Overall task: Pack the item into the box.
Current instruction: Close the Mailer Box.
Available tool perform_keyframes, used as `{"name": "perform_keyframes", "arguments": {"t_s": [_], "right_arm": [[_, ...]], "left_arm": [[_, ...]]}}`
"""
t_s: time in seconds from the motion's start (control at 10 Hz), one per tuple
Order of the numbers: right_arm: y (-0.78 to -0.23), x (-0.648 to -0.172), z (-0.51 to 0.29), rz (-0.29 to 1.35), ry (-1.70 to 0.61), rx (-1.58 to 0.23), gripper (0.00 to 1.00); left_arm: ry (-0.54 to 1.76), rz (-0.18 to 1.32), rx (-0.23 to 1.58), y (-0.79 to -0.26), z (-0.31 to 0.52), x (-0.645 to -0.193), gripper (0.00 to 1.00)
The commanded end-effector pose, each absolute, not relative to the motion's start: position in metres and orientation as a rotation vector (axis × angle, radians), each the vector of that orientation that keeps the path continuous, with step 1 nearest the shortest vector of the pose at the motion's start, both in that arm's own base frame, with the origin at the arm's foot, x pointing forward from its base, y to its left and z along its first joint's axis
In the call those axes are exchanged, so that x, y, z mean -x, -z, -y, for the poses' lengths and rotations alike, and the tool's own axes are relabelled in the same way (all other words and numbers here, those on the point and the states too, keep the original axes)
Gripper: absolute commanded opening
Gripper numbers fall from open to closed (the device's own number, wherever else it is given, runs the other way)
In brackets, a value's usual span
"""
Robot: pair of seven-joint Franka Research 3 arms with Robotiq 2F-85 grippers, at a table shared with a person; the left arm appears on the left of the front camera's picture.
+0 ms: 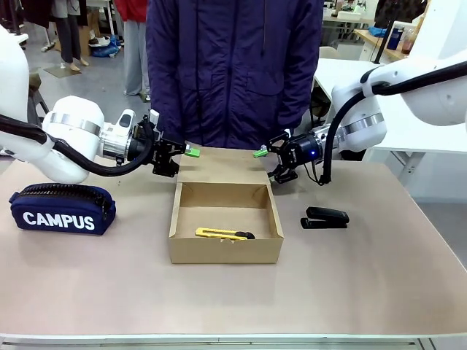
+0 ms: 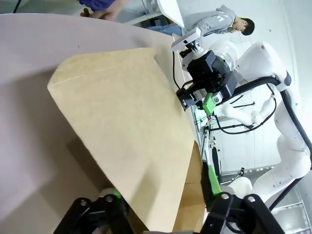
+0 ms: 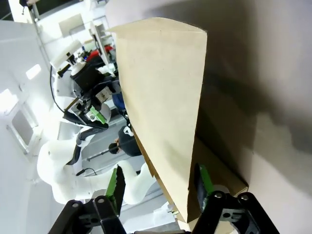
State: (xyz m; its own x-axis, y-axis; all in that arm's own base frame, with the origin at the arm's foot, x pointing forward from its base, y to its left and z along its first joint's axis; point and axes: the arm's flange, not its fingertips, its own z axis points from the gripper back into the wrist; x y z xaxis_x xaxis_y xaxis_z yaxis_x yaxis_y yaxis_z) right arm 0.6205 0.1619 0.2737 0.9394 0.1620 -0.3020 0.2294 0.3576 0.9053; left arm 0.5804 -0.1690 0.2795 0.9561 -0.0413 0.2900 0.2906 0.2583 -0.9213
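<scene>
The brown cardboard box (image 1: pixel 226 250) stands open at the table's middle. The yellow utility knife (image 1: pixel 222 234) with its black end lies flat inside, near the front wall. The flap lid (image 1: pixel 222 166) stands raised at the back. My left gripper (image 1: pixel 181 162) is open at the flap's left edge, and in the left wrist view the flap (image 2: pixel 122 122) runs between its fingers (image 2: pixel 211 181). My right gripper (image 1: pixel 270 164) is open at the flap's right edge. The right wrist view has the flap (image 3: pixel 165 97) between its fingers (image 3: pixel 116 183) too.
A navy "CAMPUS" pouch (image 1: pixel 62 209) lies at the left of the table and a black stapler (image 1: pixel 325 217) at the right of the box. A person in a dark blue jacket (image 1: pixel 233 73) stands just behind the flap.
</scene>
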Motion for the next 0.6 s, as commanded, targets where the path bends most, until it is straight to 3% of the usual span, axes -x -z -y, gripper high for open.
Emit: {"name": "perform_keyframes", "arguments": {"t_s": [0.0, 0.1, 0.5], "right_arm": [[-0.275, -0.626, -0.165, -0.348, 0.046, -1.211, 0.78], [-0.275, -0.627, -0.165, -0.335, 0.030, -1.206, 0.49], [-0.282, -0.624, -0.166, -0.235, -0.033, -1.220, 0.49]], "left_arm": [[0.246, 0.241, 1.323, -0.282, 0.166, -0.580, 0.54], [0.267, 0.246, 1.322, -0.283, 0.168, -0.578, 0.42], [0.314, 0.276, 1.322, -0.293, 0.171, -0.573, 0.42]]}}
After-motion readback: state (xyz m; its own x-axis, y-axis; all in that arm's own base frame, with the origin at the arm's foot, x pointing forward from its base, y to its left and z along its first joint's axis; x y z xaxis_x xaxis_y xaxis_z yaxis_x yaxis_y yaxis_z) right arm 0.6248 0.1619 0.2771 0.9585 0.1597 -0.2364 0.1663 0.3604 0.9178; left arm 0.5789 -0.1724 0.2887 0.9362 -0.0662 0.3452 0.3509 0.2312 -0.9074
